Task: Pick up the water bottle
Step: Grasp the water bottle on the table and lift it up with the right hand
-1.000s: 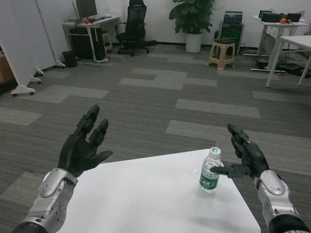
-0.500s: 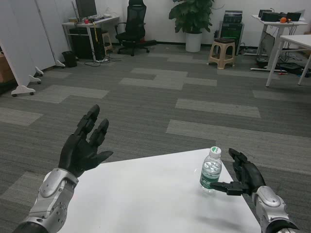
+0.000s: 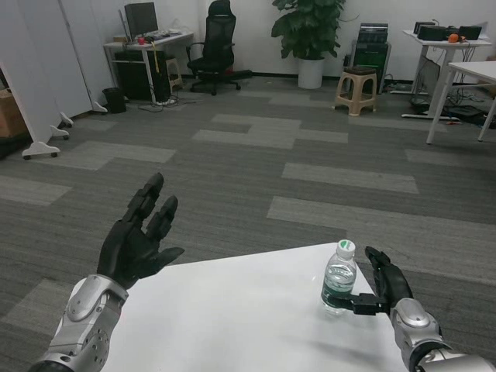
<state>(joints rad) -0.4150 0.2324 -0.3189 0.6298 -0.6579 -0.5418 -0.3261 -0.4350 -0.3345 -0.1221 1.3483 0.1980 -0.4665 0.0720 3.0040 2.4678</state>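
The water bottle [image 3: 339, 277] stands up straight near the far right corner of the white tabletop [image 3: 232, 318], close to the far edge, with lots of bare room to its left. The right robot hand [image 3: 383, 288] is just beside the bottle on its right, fingers close together and the thumb tip at the bottle's lower side, holding nothing. The left robot hand [image 3: 138, 242] is up past the far edge, at its left end, fingers wide apart and empty.

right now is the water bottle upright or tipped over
Upright: the water bottle stands on the white table, white cap on top.
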